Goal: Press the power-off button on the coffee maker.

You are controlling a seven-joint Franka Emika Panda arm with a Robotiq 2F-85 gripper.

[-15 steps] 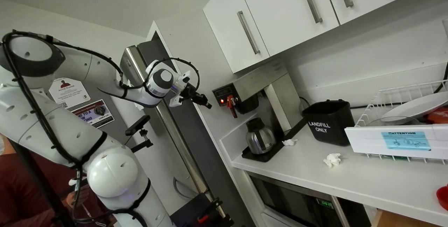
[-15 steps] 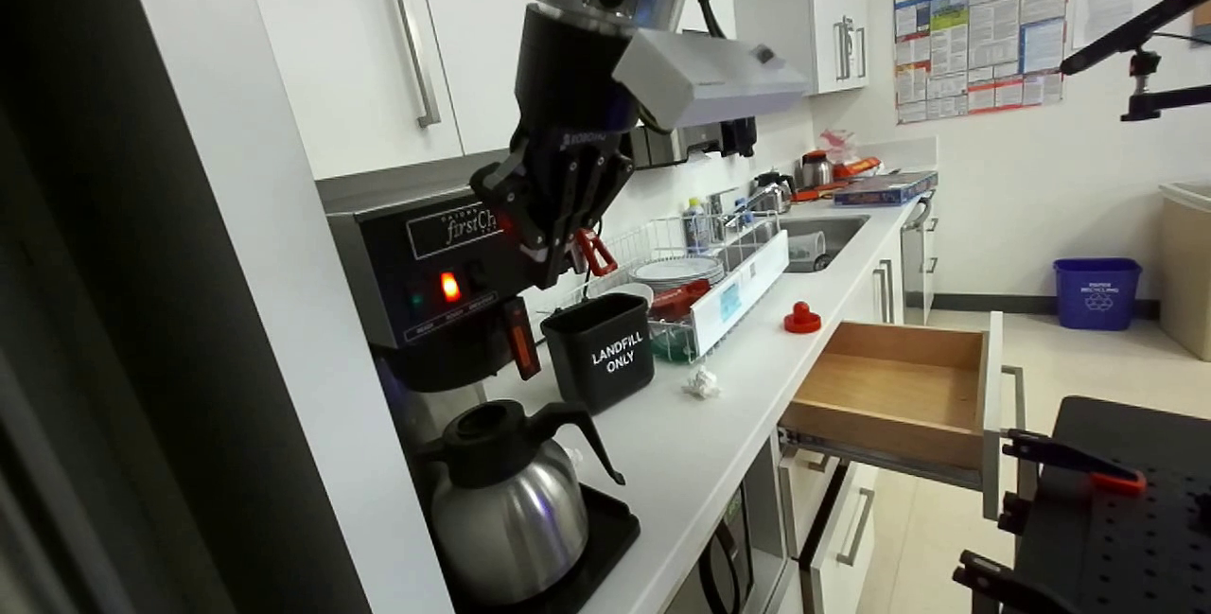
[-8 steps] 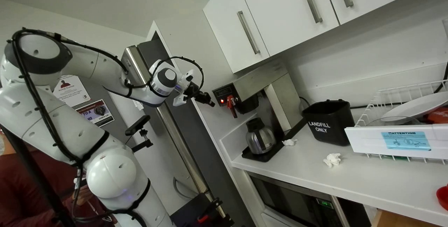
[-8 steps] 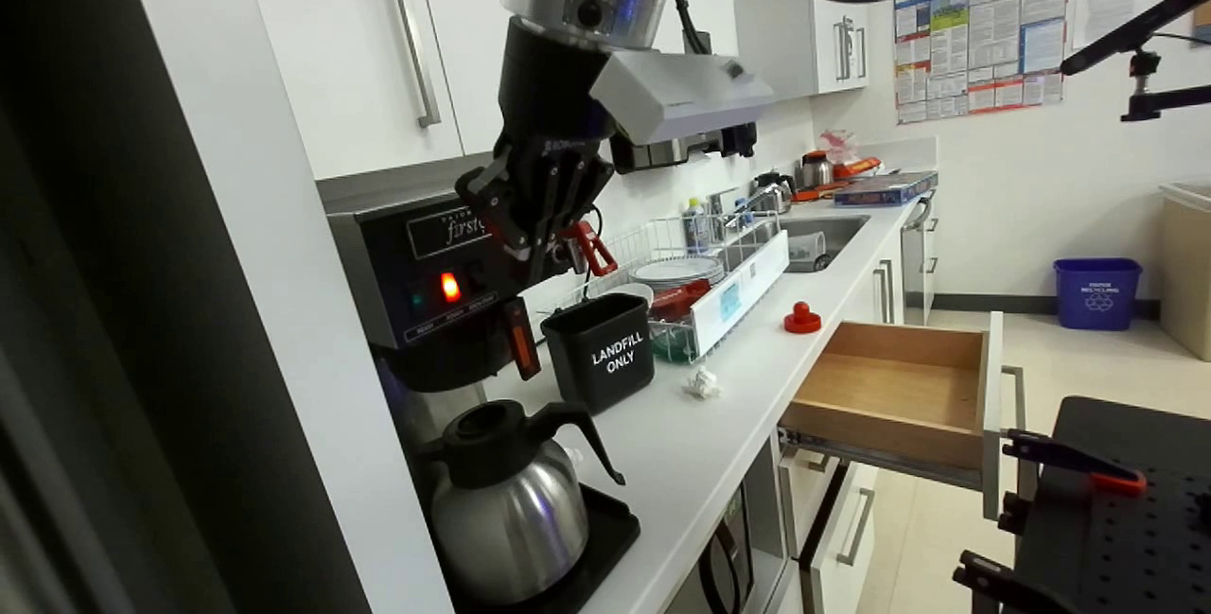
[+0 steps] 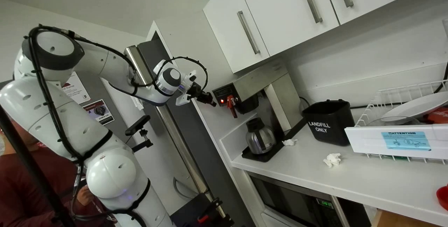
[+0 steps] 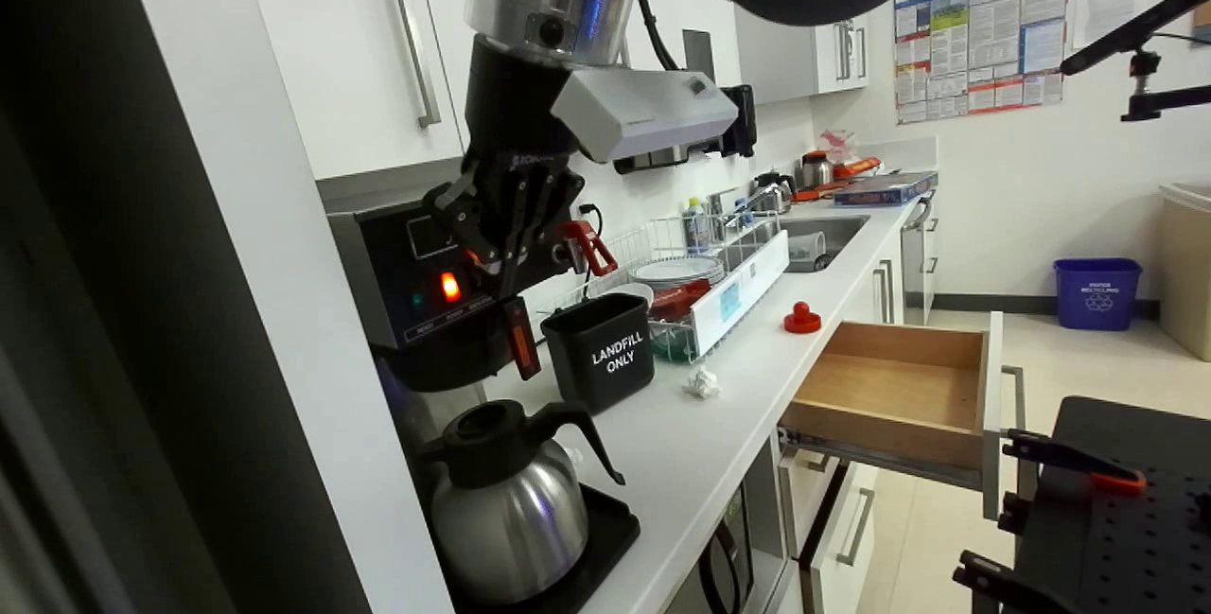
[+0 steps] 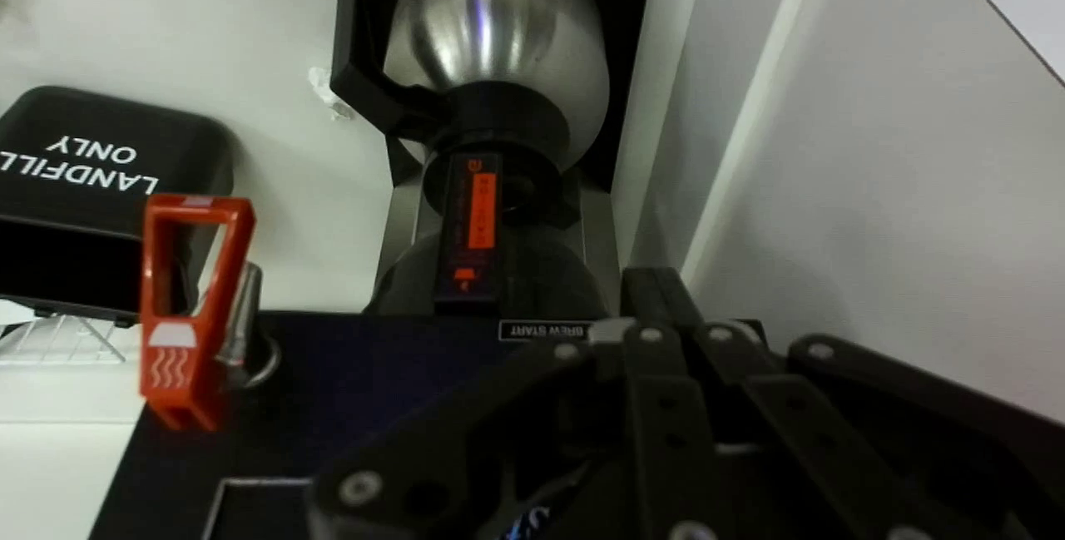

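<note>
The coffee maker (image 5: 260, 79), a boxy thing of smooth steel, stands right by the tips of the gripper (image 7: 660, 290); the fingers are together, and whether they touch its black front panel (image 6: 388, 264) I cannot tell. Beside them in an exterior view glows an orange-lit switch (image 6: 450, 288); in the wrist view they hide it, and the label strip (image 7: 545, 330) runs under them after "BREW START". The gripper covers most of the framed nameplate (image 6: 426, 240). Below the fingers sits the carafe (image 6: 516, 519), bulging brushed steel with dull black lid and handle, its base cut off in the wrist view. A red tap handle (image 7: 179, 357), an open loop, juts out beside the fingers; past it stands a plastic bin (image 6: 601, 349) lettered "LANDFILL ONLY". Farther off are a crumpled white wad (image 6: 702, 383) and a wire dish rack (image 5: 367, 139), cropped in an exterior view. Well away from the fingers, the arm (image 5: 84, 129) partly hides a person (image 5: 56, 172) in maroon.
</note>
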